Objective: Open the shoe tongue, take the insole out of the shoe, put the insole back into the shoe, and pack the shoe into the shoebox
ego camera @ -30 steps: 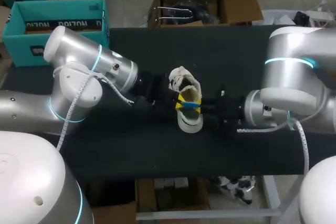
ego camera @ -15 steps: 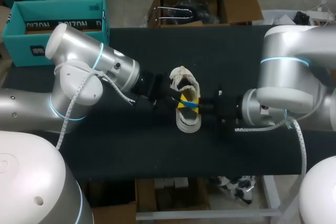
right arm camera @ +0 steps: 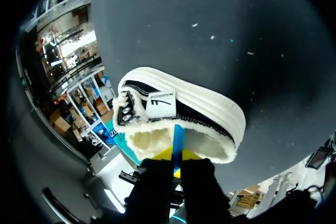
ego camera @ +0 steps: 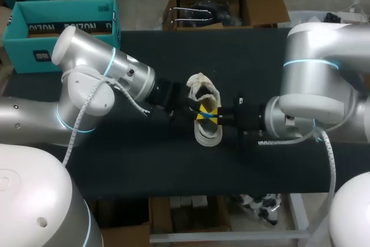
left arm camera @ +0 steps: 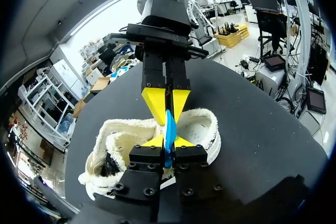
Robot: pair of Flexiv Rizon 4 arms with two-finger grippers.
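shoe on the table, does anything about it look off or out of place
The blue insole stands on edge over the opening of the shoe rather than lying flat inside. It is pinched from opposite sides by the left gripper and the right gripper, their yellow tips almost meeting. Nothing looks torn or spilled.

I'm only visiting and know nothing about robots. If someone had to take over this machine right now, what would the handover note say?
Left gripper: shut on the blue insole, over the shoe's mouth.
Right gripper: shut on the same insole from the opposite side, its tips facing the left's.
Shoe: white and fleecy, on the dark table between the arms.
Teal box: open, beyond the table's far left corner.
Done: the shoe's mouth looks opened; the insole stands on edge in it. Whether it is coming out or going in, I cannot tell.
Left: seat the insole flat, then pack the shoe into the box.
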